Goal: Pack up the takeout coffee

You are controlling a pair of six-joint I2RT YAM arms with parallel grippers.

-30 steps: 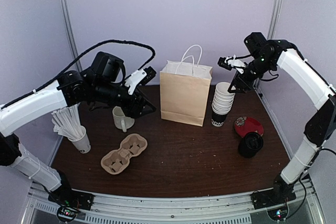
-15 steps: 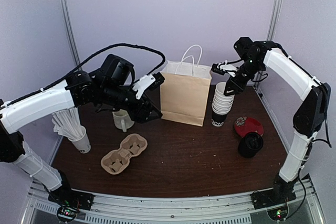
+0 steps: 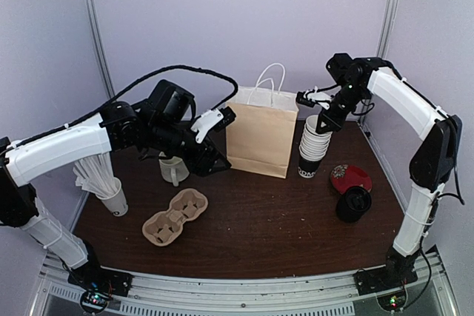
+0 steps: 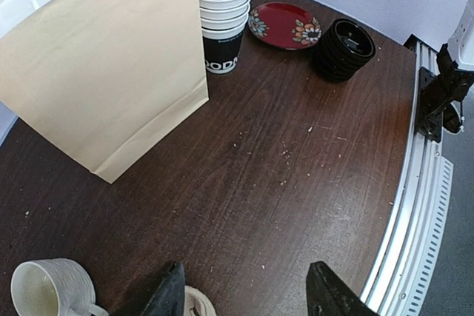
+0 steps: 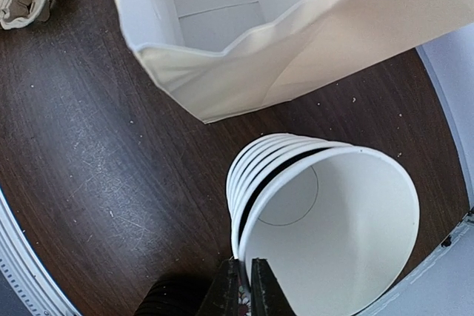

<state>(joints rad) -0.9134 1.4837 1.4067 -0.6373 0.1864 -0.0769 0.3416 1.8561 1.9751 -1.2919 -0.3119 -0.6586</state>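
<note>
Right wrist view: right gripper (image 5: pixel 244 286) pinches the rim of the top cup (image 5: pixel 333 234) in the stack (image 3: pixel 312 152); left gripper (image 4: pixel 248 283) fingers stand apart, holding nothing

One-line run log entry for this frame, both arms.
left gripper: open, empty, over table near mug | right gripper: pinching rim of top cup on cup stack | paper bag: upright, open

Only partial white lettering, "OODM", reads on the lowest black cup (image 4: pixel 222 55).
</note>
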